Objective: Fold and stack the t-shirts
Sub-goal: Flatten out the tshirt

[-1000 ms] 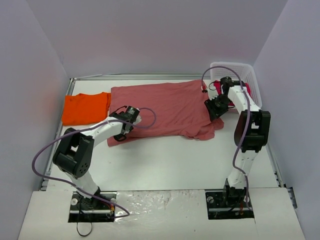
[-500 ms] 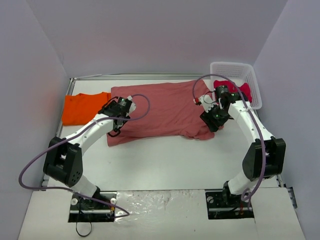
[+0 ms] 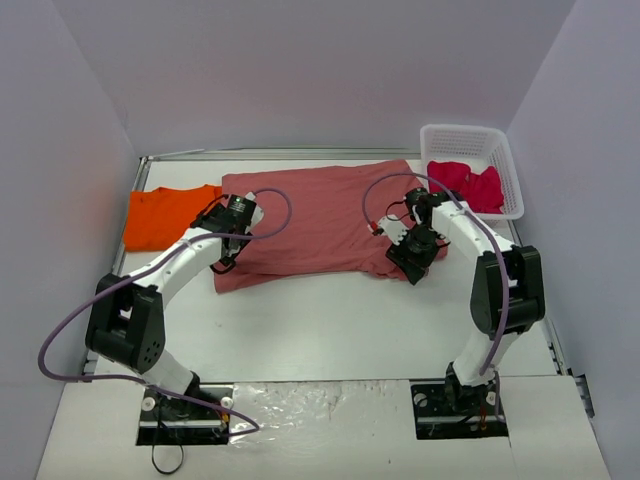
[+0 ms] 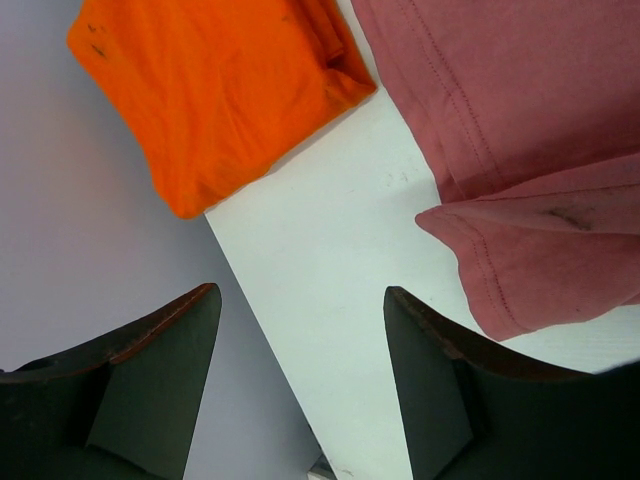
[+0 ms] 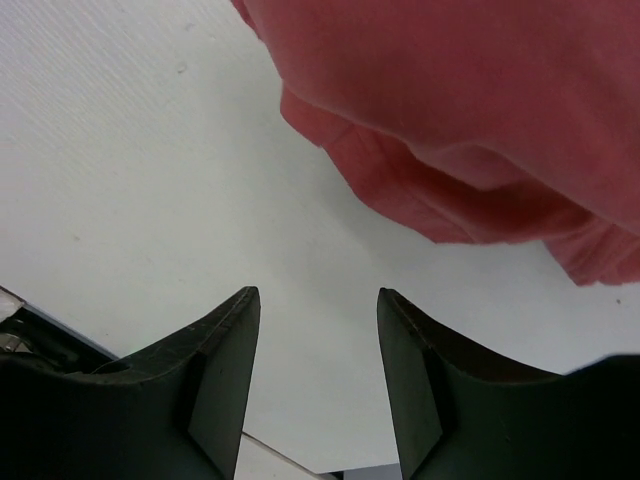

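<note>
The brick-red t-shirt (image 3: 320,215) lies spread flat in the middle of the table (image 3: 330,320). The left gripper (image 4: 298,292) hovers at its left edge, jaws spread and holding nothing. The right gripper (image 5: 317,292) hovers at its near right corner, jaws likewise apart and empty. The orange t-shirt (image 3: 170,215) lies folded just left of the red one. The crimson-pink t-shirt (image 3: 465,185) sits in a white basket (image 3: 505,165) to its right.

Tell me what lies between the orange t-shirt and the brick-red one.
Only bare white table lies between the orange t-shirt and the brick-red t-shirt, shown in the left wrist view.
</note>
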`<state>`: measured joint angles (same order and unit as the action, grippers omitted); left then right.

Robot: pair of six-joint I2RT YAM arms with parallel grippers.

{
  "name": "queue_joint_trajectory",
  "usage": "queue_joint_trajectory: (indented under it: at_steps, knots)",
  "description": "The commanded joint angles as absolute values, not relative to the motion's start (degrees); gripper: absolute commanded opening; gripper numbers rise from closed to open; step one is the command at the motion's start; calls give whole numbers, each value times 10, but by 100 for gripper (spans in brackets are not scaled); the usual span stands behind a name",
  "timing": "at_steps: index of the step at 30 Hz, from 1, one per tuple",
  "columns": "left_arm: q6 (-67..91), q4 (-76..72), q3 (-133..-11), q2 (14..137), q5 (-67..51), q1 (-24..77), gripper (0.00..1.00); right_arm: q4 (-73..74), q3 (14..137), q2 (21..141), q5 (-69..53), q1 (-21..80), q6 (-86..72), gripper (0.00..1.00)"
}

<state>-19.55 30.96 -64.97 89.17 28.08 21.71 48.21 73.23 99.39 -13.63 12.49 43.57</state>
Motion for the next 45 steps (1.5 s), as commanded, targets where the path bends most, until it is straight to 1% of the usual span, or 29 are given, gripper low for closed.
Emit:
queue_joint_trajectory:
  at_steps: [1,6,14,21,22,25,26,27,30,34,38,43,45]
  knots:
    - [-185,309,-653,887,280,207,65,508,755,1023,-153,144,451,47]
    - [-181,306,-654,891,268,197,65,492,767,1064,-158,174,448,46]
    - [-182,304,-653,902,268,192,65,472,796,1124,-162,182,448,46]
    - [-183,301,-652,912,267,192,65,450,810,1150,-159,188,443,45]
    - [-183,301,-652,915,266,192,65,449,812,1157,-158,187,443,43]
    - [-183,301,-650,918,264,192,65,445,811,1165,-152,187,439,18]
    - [-183,302,-651,917,264,191,65,444,810,1165,-151,187,436,3]
    - [-182,302,-651,917,263,192,65,444,810,1165,-152,187,434,0]
    - [-184,303,-652,913,262,192,65,446,803,1144,-150,190,427,0]
    - [-184,308,-656,907,260,192,65,458,792,1077,-139,207,415,0]
    - [-185,310,-655,893,258,192,65,511,795,1012,-152,231,405,0]
    - [-186,315,-657,878,254,193,65,538,778,925,-148,296,371,0]
    - [-185,318,-659,877,251,193,65,544,769,909,-142,317,350,0]
